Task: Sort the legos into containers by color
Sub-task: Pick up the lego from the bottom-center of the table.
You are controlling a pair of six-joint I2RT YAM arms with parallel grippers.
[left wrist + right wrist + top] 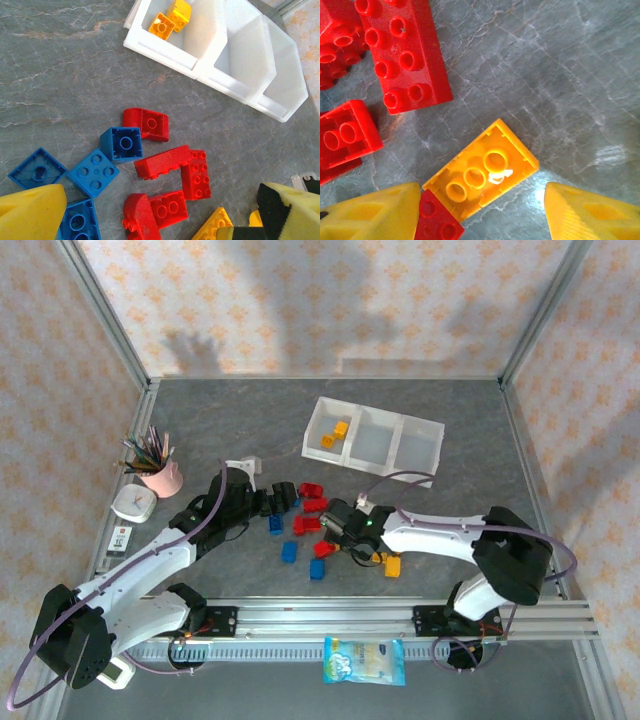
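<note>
The legos lie loose on the grey table between my two arms: red ones (312, 505), blue ones (289, 551) and yellow ones (393, 565). My right gripper (480, 215) is open low over an upside-down yellow brick (482, 170). Its left finger (370, 215) is beside a small red brick (437, 220), and its right finger (592, 212) stands clear. My left gripper (160, 220) is open wide above a cluster of red bricks (195, 175), with blue bricks (92, 172) to its left. The white three-compartment containers tray (421, 450) holds two yellow bricks (335, 433) in its left compartment.
A pink cup of pencils (160, 477) and a small white clock (133, 504) stand at the left. A metal rail (400, 615) runs along the near edge with a blue-and-white packet (365, 660) below it. Frame posts and patterned walls close in the back and sides.
</note>
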